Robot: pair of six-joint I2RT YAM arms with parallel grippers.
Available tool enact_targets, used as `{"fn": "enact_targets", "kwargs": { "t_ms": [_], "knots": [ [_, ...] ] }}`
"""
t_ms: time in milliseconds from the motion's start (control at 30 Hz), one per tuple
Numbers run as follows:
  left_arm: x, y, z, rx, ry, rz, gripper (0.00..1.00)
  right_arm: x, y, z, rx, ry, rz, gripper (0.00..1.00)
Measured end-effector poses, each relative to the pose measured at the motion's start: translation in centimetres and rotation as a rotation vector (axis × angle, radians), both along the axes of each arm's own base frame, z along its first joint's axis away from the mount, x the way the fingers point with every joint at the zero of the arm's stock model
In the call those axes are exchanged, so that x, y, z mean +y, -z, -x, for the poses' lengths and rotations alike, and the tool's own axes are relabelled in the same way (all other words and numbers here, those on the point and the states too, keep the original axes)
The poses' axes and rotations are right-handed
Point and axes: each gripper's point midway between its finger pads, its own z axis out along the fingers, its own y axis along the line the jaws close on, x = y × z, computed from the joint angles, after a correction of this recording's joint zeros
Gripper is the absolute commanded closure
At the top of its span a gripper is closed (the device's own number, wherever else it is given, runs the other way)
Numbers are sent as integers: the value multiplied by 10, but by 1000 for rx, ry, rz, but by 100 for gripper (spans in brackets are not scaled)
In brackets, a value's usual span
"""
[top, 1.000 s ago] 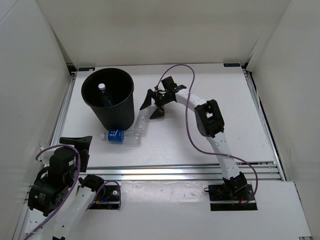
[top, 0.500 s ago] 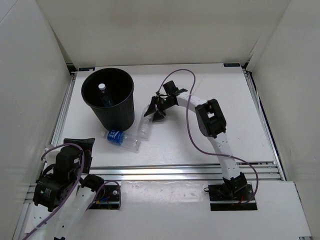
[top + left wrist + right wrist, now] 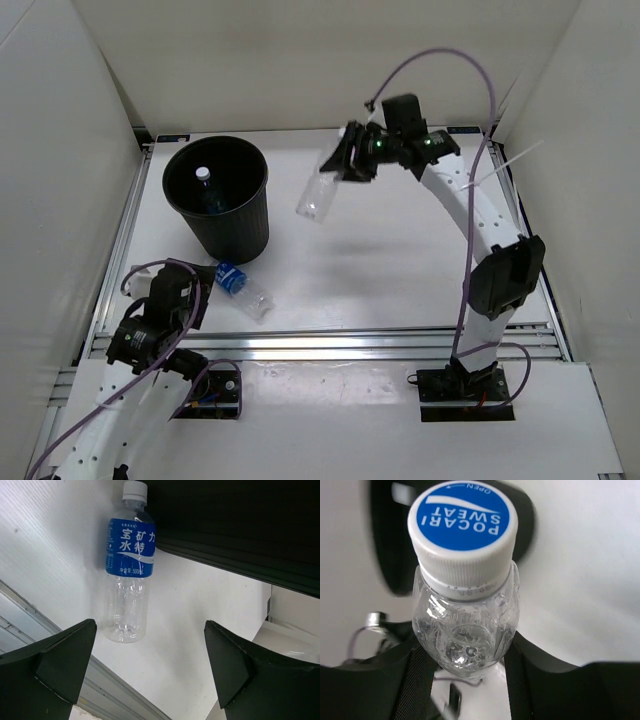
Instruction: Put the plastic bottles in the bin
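Note:
The black ribbed bin (image 3: 215, 200) stands at the back left, and one blue-labelled bottle (image 3: 207, 190) sits inside it. My right gripper (image 3: 348, 165) is raised to the right of the bin. It is shut on a plain clear bottle (image 3: 316, 196) that hangs cap-up to the left. In the right wrist view the fingers (image 3: 417, 680) squeeze that bottle's body (image 3: 465, 630) below its blue-and-white cap (image 3: 462, 522). Another blue-labelled bottle (image 3: 243, 288) (image 3: 129, 570) lies on the table in front of the bin (image 3: 225, 520). My left gripper (image 3: 180, 300) (image 3: 150, 627) is open just short of its base.
Metal rails (image 3: 330, 340) run along the table's near edge, and one (image 3: 30, 610) passes under my left fingers. White walls enclose the table on three sides. A purple cable (image 3: 440, 60) loops above my right arm.
My right gripper shut on the clear bottle and lifted it off the table, up and toward the back. My left arm advanced toward the lying blue-labelled bottle, which turned slightly.

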Motion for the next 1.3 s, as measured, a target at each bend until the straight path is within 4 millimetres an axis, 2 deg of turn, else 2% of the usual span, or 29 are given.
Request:
{"fn": "enact_targets", "kwargs": {
  "t_ms": [33, 167, 200, 267, 300, 333, 400, 433, 467, 500, 600, 667, 700, 767, 833, 933, 1000, 1067, 1133, 1167, 1233, 1300],
  "knots": [
    [-3, 1, -3, -2, 11, 5, 0, 6, -33, -2, -72, 4, -22, 73],
    [-12, 15, -8, 14, 42, 22, 0, 38, -129, -5, -322, -9, -119, 73],
    [-14, 19, -8, 23, 49, 24, 0, 49, -148, -4, -383, -17, -144, 72],
    [-16, 23, -9, 37, 65, 23, 0, 68, -168, -2, -461, -31, -182, 70],
    [-18, 24, -9, 42, 77, 22, 0, 78, -171, 0, -480, -42, -195, 67],
    [-20, 25, -10, 48, 93, 12, 0, 87, -170, -1, -496, -47, -200, 60],
    [-23, 27, -10, 69, 130, -9, 0, 109, -159, -7, -520, -53, -196, 53],
    [-24, 27, -11, 84, 152, -25, 0, 121, -150, -11, -531, -52, -190, 40],
    [-26, 25, -12, 94, 171, -40, 0, 132, -140, -17, -537, -50, -181, 17],
    [-27, 21, -14, 103, 189, -55, 0, 144, -129, -22, -545, -53, -171, 0],
    [-31, 9, -23, 112, 226, -87, 0, 172, -91, -31, -579, -72, -109, 0],
    [-32, 7, -28, 115, 240, -102, 0, 180, -72, -29, -611, -87, -39, 0],
    [-33, 7, -30, 117, 245, -107, 0, 182, -68, -25, -641, -94, -7, 0],
    [-35, 8, -33, 120, 257, -110, 0, 173, -76, -11, -715, -90, 55, 0],
    [-39, 9, -37, 115, 268, -100, 0, 155, -109, 11, -790, -88, 72, 0],
    [-46, 22, -42, 124, 280, -81, 0, 108, -210, 35, -971, 3, -2, 0],
    [-49, 40, -44, 169, 284, -73, 0, 56, -276, 52, -1081, 103, -51, 0],
    [-51, 58, -45, 221, 287, -74, 0, 10, -315, 70, -1141, 187, -81, 0],
    [-53, 73, -46, 264, 288, -75, 0, -18, -323, 88, -1142, 214, -83, 0],
    [-54, 80, -47, 282, 288, -75, 0, -25, -324, 96, -1139, 212, -83, 0],
    [-56, 90, -50, 308, 291, -77, 0, -28, -317, 103, -1119, 191, -70, 0],
    [-57, 98, -54, 321, 293, -79, 0, -24, -300, 100, -1086, 161, -28, 0]
  ]
}}
